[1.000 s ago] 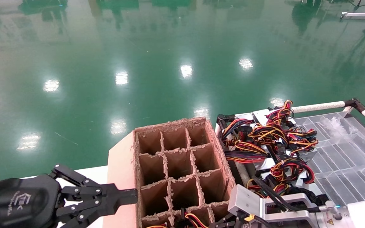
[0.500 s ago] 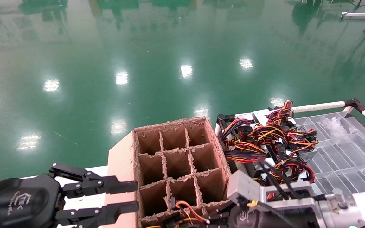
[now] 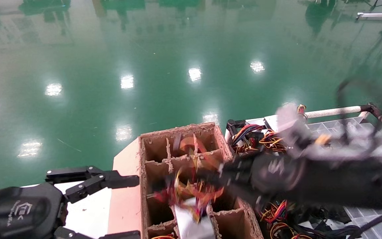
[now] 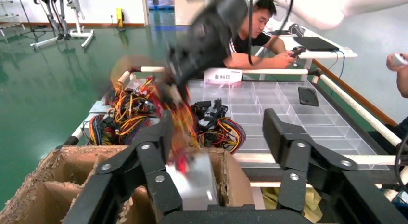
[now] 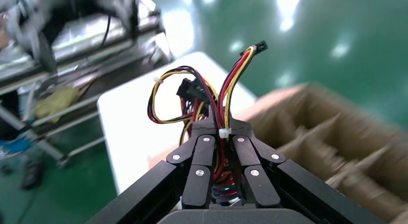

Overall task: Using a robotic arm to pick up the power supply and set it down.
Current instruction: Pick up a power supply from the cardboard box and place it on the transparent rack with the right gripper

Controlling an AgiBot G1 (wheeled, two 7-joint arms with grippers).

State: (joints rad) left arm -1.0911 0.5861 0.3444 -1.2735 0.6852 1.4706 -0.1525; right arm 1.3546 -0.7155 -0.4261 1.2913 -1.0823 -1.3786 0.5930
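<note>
Right gripper (image 5: 222,130) clamped on the wire bundle (image 5: 214,101) of the power supply (image 3: 191,224), not on its case. In the right wrist view my fingers (image 5: 204,159) pinch the red, yellow and black leads just below a white cable tie, connectors fanning out beyond the tips.

Position: in the head view my right arm (image 3: 310,177) reaches in from 3 o'clock over the divided cardboard box (image 3: 151,139). The grey metal case hangs under the wires at the box's near edge, about 6 o'clock of its centre, being lifted up out of a near compartment; too smeared to tell which.

Left gripper (image 3: 95,179) sits at 9 o'clock of the box, jaws about half open, holding nothing.

More supplies with tangled leads lie on the clear tray table (image 3: 350,156) at 3 o'clock.

Handling judgement:
- Case looks heavy and rigid; wires soft and springy, so the load likely swings under my grip
- Held by the leads, the case hangs freely, and its corners could catch the ragged dividers
- Strain falls on the cable exit; a hold across the case's flat sides would be steadier
- Bare metal, probably slippery
</note>
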